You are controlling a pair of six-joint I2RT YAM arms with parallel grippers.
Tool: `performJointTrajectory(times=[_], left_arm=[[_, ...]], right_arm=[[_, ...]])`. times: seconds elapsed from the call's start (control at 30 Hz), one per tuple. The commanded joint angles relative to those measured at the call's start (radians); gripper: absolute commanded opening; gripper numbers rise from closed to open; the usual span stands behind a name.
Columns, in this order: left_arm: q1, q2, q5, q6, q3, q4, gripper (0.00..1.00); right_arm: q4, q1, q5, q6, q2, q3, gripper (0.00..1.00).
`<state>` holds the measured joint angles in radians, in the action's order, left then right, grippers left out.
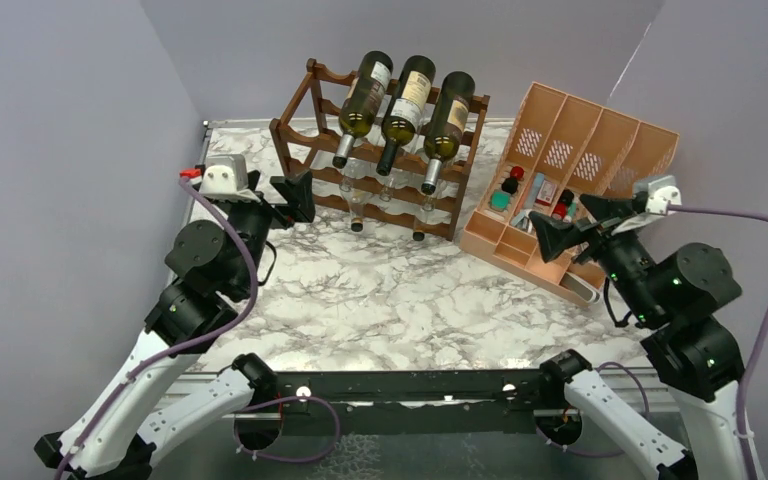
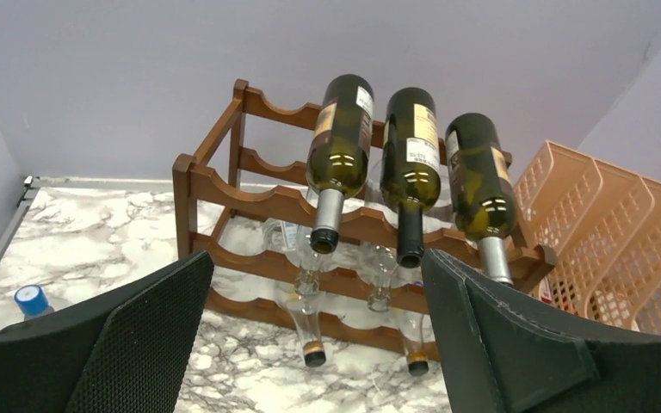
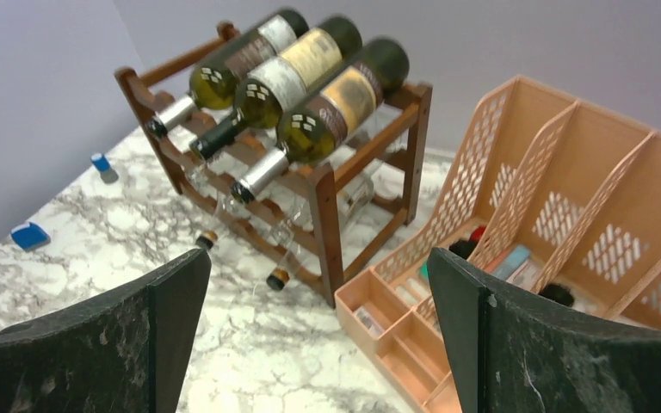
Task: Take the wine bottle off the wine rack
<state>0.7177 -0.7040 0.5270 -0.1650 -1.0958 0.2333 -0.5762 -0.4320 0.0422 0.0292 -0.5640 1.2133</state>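
Note:
The dark brown wine rack [image 1: 282, 145] stands at the back of the marble table. Three dark green wine bottles [image 1: 365, 95] [image 1: 407, 100] [image 1: 447, 115] lie side by side on its top tier, necks toward me. Clear glass bottles [image 1: 355, 200] lie on the lower tiers. My left gripper [image 1: 298, 197] is open and empty just left of the rack's front; in the left wrist view [image 2: 318, 344] it faces the rack [image 2: 267, 198] and the bottles [image 2: 340, 142]. My right gripper [image 1: 575, 225] is open and empty, apart to the rack's right; in its wrist view [image 3: 318, 335] it looks at the rack [image 3: 327, 224].
A peach-orange divided organiser [image 1: 580, 170] with small items stands right of the rack, well below my right gripper, and shows in the right wrist view [image 3: 568, 172]. A blue-capped small bottle [image 2: 32, 301] and a blue block [image 3: 30, 234] lie at the table's left. Grey walls enclose three sides.

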Motion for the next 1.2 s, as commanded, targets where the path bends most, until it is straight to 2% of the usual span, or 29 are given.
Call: performJointTrajectory(times=[0.0,0.3,0.53,0.7,0.9,1.17], left_arm=[[-0.062,-0.004,-0.065,-0.025,0.090,-0.129,0.98],[-0.194,-0.038,-0.173,-0.059,0.287,-0.331,0.98],[-0.226,-0.090,-0.226,-0.045,0.371,-0.418,0.99],[-0.233,-0.101,-0.243,-0.093,0.364,-0.319,0.99],[-0.237,-0.101,-0.339,-0.138,0.306,-0.125,0.99],[-0.240,-0.177,-0.393,-0.168,0.077,0.144,0.99]], right_arm=[[0.070,-0.020,0.084,0.080,-0.023,-0.091,0.99],[0.099,-0.061,0.230,0.279,-0.095,-0.266,0.99],[0.080,-0.083,0.225,0.430,-0.172,-0.337,0.99],[0.057,-0.092,0.192,0.534,-0.203,-0.394,0.99],[0.026,-0.096,0.174,0.551,-0.216,-0.407,0.99],[0.019,-0.099,0.001,0.512,-0.223,-0.383,0.99]])
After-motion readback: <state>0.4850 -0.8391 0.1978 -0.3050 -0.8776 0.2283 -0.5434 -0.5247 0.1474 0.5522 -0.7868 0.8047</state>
